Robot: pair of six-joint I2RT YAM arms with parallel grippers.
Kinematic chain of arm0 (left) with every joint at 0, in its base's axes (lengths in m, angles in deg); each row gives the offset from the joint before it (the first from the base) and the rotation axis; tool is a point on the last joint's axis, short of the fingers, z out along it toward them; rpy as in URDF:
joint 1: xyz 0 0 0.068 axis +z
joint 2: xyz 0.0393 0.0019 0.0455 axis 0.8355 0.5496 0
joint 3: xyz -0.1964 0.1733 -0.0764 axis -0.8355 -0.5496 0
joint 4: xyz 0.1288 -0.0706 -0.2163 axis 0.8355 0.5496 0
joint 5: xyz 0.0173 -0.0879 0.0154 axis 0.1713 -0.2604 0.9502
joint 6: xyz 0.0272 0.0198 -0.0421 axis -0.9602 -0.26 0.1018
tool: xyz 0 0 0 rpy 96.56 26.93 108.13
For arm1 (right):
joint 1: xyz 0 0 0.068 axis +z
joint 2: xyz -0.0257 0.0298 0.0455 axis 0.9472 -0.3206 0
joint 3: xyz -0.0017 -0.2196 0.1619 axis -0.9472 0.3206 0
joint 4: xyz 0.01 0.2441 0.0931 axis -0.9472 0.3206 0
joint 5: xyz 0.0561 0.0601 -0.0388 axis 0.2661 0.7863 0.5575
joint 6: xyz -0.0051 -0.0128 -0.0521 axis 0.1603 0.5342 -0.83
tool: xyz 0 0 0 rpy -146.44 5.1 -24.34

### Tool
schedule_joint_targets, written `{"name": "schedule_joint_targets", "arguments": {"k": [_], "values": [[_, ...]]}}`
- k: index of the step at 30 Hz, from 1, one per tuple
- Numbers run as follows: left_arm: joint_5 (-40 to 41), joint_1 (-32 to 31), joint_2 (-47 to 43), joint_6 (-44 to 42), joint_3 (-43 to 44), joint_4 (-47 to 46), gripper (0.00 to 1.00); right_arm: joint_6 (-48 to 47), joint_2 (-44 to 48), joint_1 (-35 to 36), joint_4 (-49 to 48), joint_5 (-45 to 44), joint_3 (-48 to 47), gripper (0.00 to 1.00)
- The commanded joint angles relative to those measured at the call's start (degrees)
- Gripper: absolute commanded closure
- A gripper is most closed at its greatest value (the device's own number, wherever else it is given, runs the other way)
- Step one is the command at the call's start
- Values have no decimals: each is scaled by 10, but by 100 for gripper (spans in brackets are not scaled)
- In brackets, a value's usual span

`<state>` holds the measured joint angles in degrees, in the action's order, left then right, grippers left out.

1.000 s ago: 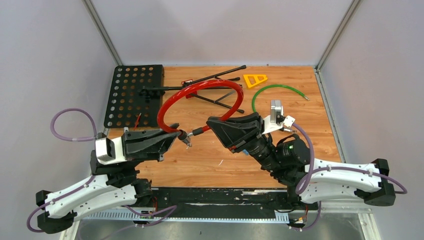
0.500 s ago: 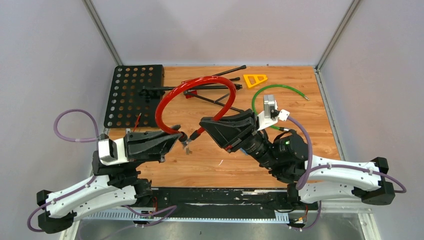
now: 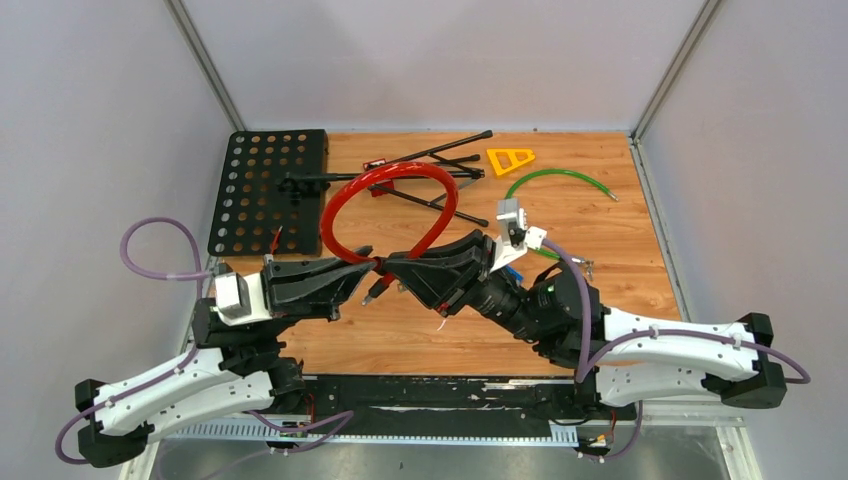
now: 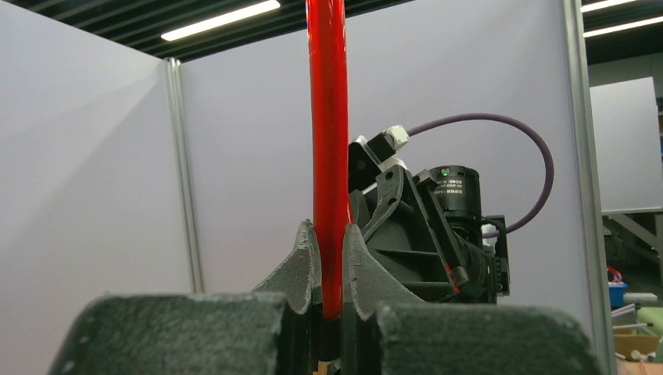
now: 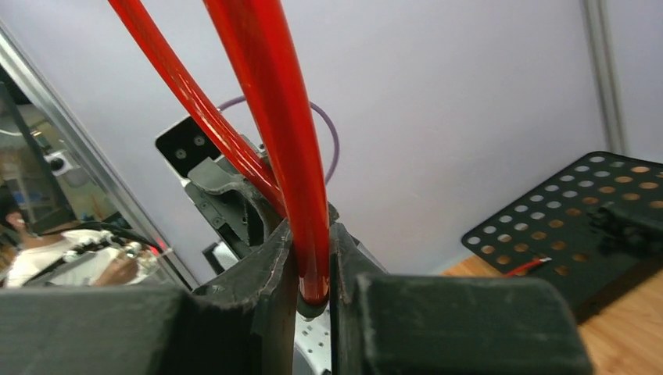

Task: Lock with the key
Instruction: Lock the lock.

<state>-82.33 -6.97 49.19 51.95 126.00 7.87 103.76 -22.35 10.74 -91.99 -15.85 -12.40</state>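
Note:
A red cable lock [image 3: 345, 200] stands as a loop above the wooden table [image 3: 620, 240], its two ends meeting between my grippers. My left gripper [image 3: 362, 268] is shut on one end of the red cable [image 4: 328, 117]. My right gripper [image 3: 394, 268] is shut on the other end of the cable [image 5: 274, 94], just above its dark end cap. The two fingertips almost touch. A small dark and red piece [image 3: 373, 292] hangs below the joint; I cannot tell whether it is the key.
A black perforated plate [image 3: 268, 185] lies at the back left, also in the right wrist view [image 5: 578, 211]. Black stand rods [image 3: 440, 152], an orange triangle [image 3: 510, 159] and a green cable [image 3: 550, 178] lie at the back. Grey walls close in both sides.
Both grippers have come together at the table's middle, bringing the two ends of the red lock together. The loop has narrowed and shifted left.

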Motion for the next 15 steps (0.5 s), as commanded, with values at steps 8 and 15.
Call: {"name": "schedule_joint_targets", "arguments": {"k": [8,15], "values": [[29,-1,-27,-47,9,128,100,-244,67,3,238,-129,-138,100],[17,-1,-8,-46,25,211,100,-367,31,3,330,-127,-229,100]]}}
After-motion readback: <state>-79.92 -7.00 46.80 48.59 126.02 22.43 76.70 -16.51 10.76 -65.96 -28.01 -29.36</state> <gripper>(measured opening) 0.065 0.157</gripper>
